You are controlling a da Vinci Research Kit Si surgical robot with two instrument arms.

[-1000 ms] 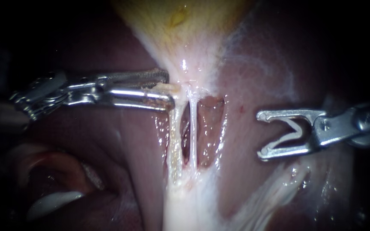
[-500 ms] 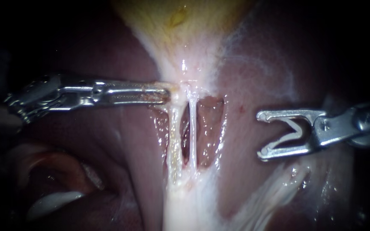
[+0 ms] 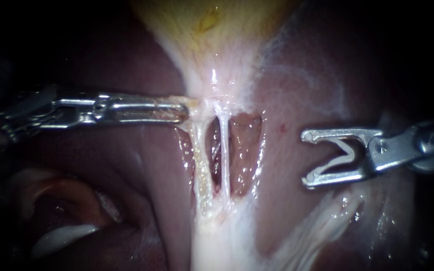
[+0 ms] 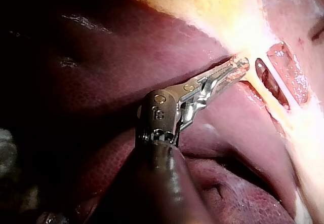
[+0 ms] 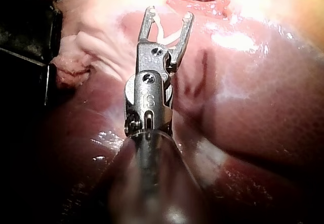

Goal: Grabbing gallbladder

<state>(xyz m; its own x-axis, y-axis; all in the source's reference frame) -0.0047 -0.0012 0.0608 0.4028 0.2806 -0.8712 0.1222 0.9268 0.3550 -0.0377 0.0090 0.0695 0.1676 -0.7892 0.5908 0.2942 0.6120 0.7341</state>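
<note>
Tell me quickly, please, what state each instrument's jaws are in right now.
Left instrument: jaws shut on the pale lower end of the gallbladder.
Right instrument: jaws open, holding a white V-shaped clip between them.

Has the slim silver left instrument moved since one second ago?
Yes. The slim silver left instrument has drawn back leftward, away from the unmoved silver right instrument, pulling the pale tissue with it.

Light pooled at centre, gallbladder (image 3: 212, 30) lit toward 12 o'clock, wet glints down the middle, edges sunk in dark, deepest perhaps around 9 o'clock.
</note>
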